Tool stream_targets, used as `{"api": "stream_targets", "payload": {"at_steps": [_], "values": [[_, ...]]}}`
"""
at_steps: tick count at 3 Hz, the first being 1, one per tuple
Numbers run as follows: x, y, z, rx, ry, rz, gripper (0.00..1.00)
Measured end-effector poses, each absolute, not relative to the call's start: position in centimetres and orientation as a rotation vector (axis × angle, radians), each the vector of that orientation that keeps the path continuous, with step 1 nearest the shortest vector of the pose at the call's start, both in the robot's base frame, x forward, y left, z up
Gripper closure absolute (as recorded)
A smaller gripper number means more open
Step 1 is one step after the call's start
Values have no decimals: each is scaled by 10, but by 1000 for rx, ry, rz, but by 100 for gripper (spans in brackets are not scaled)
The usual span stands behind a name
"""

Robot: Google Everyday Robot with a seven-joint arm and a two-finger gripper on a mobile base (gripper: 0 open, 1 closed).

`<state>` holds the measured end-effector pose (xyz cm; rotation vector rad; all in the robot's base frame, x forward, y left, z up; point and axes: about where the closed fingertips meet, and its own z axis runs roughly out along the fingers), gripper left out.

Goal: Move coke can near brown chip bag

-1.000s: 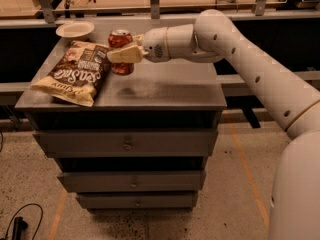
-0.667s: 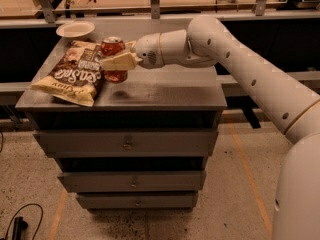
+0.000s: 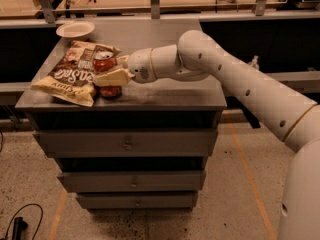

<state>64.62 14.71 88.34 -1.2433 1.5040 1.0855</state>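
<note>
Shifting toward crinkled dark brown chip bag point(image 3: 70, 76), cream fingers point(image 3: 114, 77) opened around small red metal coke can point(image 3: 103, 63) just beside it; release was under way.

The brown chip bag point(image 3: 70, 76) carries large white script lettering across its dark front. Only a fragment that looks like "Sa" can be made out, and the other letters cannot be read with certainty. On its cream-yellow end there is 1 line of smaller dark letters, too small to read. The coke can point(image 3: 104, 62) has white markings on its red side, but no word is legible. The pincer point(image 3: 107, 76) is opening around the can's middle, just beside the bag, at the left part of the tabletop point(image 3: 170, 91).
</note>
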Motion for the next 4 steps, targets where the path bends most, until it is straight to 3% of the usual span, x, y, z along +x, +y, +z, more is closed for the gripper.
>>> {"api": "stream_targets", "payload": {"at_steps": [1,3,4], "values": [[648,151,880,-1243,1477,1054,0],[660,124,888,-1205,1486,977,0],[677,66,894,-1156,1584,835,0]]}}
